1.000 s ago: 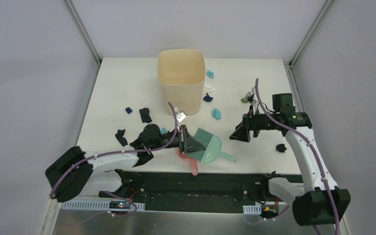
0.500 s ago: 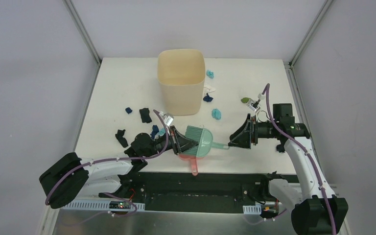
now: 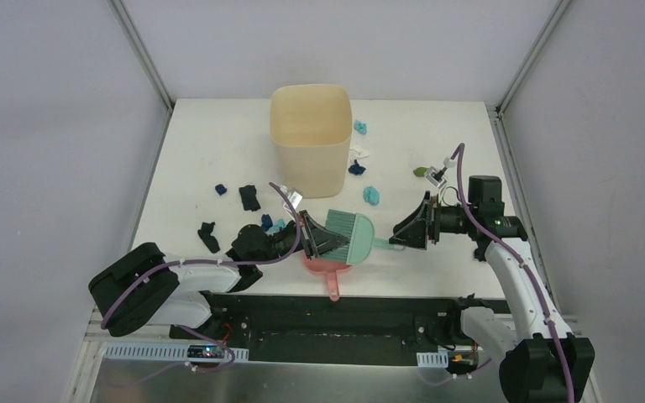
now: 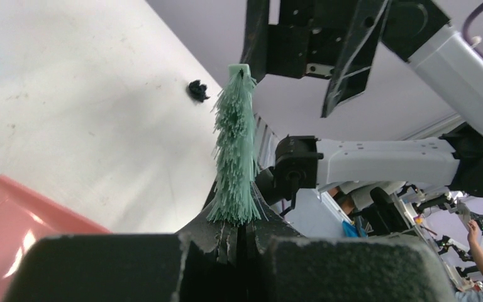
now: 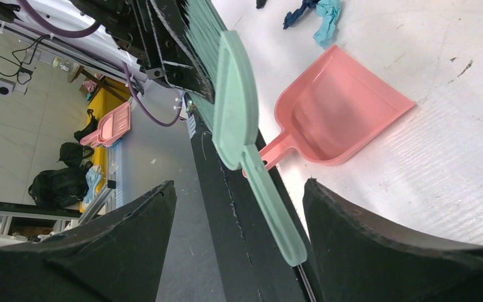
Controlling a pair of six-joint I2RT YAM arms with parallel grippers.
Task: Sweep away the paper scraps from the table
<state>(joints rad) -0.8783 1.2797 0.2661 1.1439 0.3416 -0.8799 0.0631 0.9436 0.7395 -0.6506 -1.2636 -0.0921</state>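
My left gripper [image 3: 322,243] is shut on the bristles of the green hand brush [image 3: 350,232] and holds it above the pink dustpan [image 3: 329,270]. In the left wrist view the bristles [image 4: 235,157] stick up from the closed gripper [image 4: 245,231]. My right gripper [image 3: 409,231] is open, and the brush handle [image 5: 270,207] lies between its fingers [image 5: 365,233] without touching them. Paper scraps lie scattered on the table [image 3: 210,143]: black [image 3: 249,197], dark blue [image 3: 221,190], teal [image 3: 372,196] and green [image 3: 420,171].
The tall beige bin [image 3: 311,138] stands at mid-rear. More scraps sit right of it: teal [image 3: 359,127], white [image 3: 359,154], dark blue [image 3: 356,169]. A black scrap [image 3: 208,237] lies front left, and another [image 3: 480,252] beside my right arm.
My left gripper turned the brush a little, and its handle still points right. My right gripper turned a little, and its open fingers now straddle the handle end.
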